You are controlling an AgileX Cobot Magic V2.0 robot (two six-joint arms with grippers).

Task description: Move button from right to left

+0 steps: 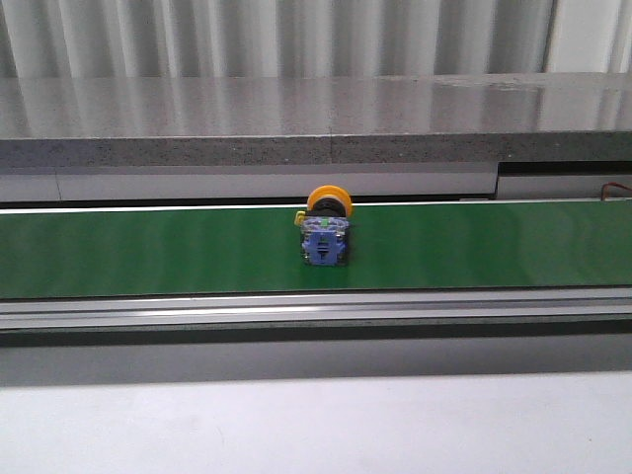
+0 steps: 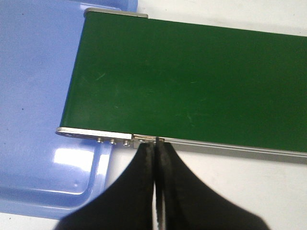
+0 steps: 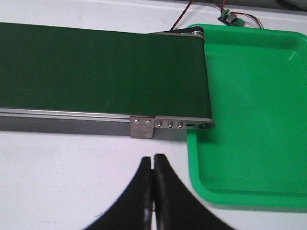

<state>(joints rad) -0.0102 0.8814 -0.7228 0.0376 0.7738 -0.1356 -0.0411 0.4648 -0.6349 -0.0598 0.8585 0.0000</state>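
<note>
The button (image 1: 325, 229), a yellow-orange collar with a black centre on a blue-grey block, lies on the green belt (image 1: 148, 247) near its middle in the front view. It does not show in either wrist view. My left gripper (image 2: 155, 143) is shut and empty, its tips at the belt's near rail by the belt's left end. My right gripper (image 3: 153, 159) is shut and empty over the white table, just short of the belt's right end. Neither gripper shows in the front view.
A blue tray (image 2: 29, 96) lies under the belt's left end. A green tray (image 3: 254, 110) lies under the belt's right end, with a small circuit board and wires (image 3: 229, 18) behind it. A grey stone ledge (image 1: 296, 114) runs behind the belt.
</note>
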